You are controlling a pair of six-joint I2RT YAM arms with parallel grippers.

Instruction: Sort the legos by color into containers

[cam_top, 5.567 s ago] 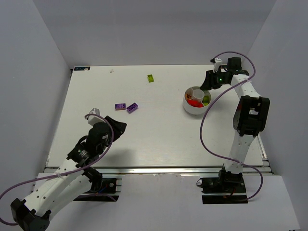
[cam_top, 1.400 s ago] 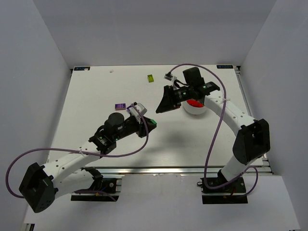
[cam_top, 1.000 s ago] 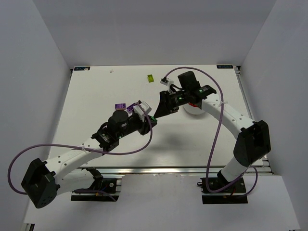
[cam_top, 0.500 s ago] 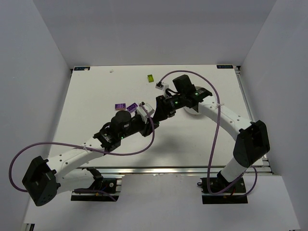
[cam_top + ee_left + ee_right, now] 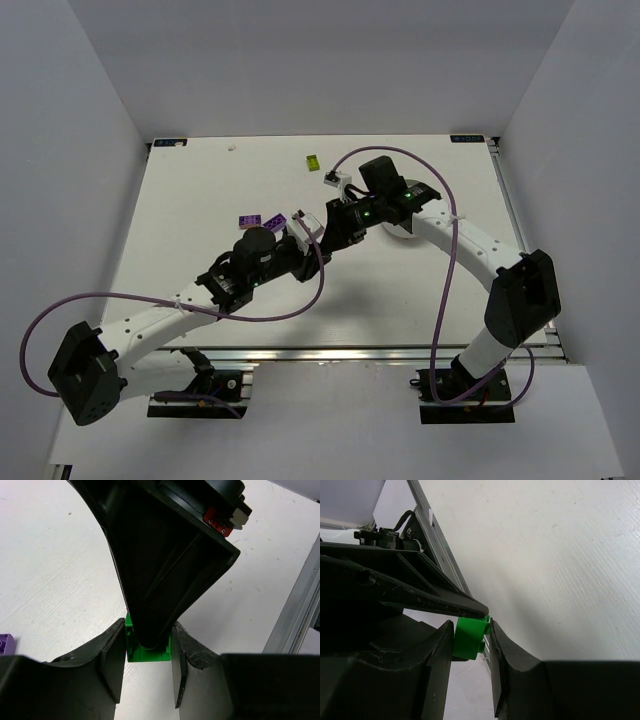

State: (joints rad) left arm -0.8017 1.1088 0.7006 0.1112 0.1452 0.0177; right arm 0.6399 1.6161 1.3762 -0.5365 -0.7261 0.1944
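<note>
Top external only shows left gripper [image 5: 312, 240] and right gripper [image 5: 326, 232] meeting; the wrist views reveal both sets of fingers clamping one green lego [image 5: 147, 655].

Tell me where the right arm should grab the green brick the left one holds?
On the brick's two free flat sides, coming head-on from opposite the left end effector, fingers crosswise to its pair. The left fingers cover the other two sides. The right end effector looks placed just so.
</note>
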